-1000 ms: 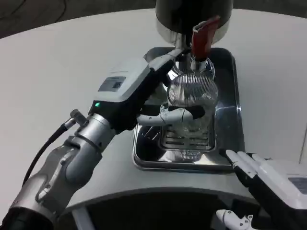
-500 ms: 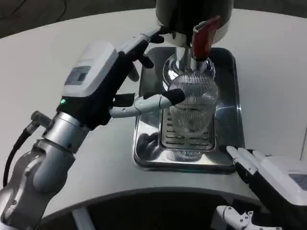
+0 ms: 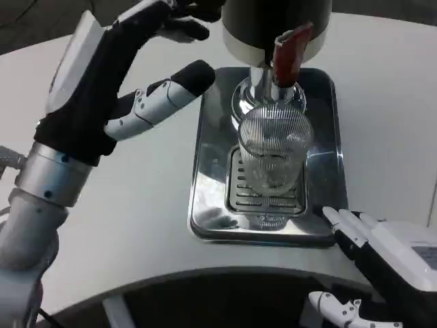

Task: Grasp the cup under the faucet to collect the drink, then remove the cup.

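The left hand is raised with its fingers spread and it holds nothing; the ribbed glass cup stands to the right of it and lower, apart from the fingers, on the slotted grate of the steel drip tray, directly under the faucet with its red lever. The right hand hovers still above the table edge, just beside the near right corner of the tray, also with its fingers apart and holding nothing. The risk seems to be in the approach: the cup is clear, smooth glass with fine vertical ridges, tall and narrow, so a sideways push from a fingertip could tip it or slide it off the grate, away from the spout. The polished tray gives strong reflections, which may hide the cup's true outline. A hand moving high could also strike the lever or the round dark dispenser body above.
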Controlling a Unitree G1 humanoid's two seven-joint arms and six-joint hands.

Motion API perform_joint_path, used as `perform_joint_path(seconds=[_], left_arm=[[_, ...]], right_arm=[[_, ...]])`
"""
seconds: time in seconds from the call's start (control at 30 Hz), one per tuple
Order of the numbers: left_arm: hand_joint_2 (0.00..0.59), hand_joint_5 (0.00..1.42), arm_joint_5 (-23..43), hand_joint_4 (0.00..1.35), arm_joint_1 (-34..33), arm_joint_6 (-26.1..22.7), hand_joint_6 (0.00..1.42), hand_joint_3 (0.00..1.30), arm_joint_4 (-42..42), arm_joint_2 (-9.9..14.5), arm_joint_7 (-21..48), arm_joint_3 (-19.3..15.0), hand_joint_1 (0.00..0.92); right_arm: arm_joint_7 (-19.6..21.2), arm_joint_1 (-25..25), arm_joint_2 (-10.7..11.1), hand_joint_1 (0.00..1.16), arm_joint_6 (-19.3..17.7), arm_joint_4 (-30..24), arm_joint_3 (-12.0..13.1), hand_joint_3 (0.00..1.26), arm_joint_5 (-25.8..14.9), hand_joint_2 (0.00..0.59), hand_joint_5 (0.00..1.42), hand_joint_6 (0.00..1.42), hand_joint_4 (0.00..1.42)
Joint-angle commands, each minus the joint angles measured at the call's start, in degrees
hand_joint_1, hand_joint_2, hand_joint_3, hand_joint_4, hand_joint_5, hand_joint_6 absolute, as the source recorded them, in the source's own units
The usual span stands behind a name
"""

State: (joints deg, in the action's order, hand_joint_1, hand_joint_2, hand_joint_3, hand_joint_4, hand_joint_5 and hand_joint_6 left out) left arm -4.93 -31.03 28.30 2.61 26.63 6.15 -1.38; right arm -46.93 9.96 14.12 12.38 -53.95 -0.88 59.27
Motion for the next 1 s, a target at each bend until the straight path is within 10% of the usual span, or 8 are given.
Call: perform_joint_path(seconds=[0.03, 0.47, 1.0], left_arm=[[0.122, 0.41, 8.12, 0.30, -1.71, -4.40, 0.38, 0.30, -2.34, -1.03, 6.87, 0.15, 0.024], [0.113, 0.33, 16.45, 0.19, -2.83, -16.65, 0.32, 0.22, -5.25, -2.58, 18.23, 0.39, 0.000], [0.113, 0.31, 14.85, 0.17, -8.03, -19.70, 0.30, 0.21, -2.20, -5.74, 20.43, 1.54, 0.000]], right_arm=[[0.33, 1.00, 0.10, 0.23, 0.08, -0.39, -0.19, 0.00, -0.22, 0.410, 0.00, 0.00, 0.00], [0.27, 1.98, 0.39, 0.23, -0.18, -1.32, 0.11, 0.00, -0.69, 0.410, 0.00, 0.00, 0.00], [0.28, 4.11, 0.52, 0.23, -0.28, -2.99, 0.69, 0.00, -1.23, 0.410, 0.00, 0.00, 0.00]])
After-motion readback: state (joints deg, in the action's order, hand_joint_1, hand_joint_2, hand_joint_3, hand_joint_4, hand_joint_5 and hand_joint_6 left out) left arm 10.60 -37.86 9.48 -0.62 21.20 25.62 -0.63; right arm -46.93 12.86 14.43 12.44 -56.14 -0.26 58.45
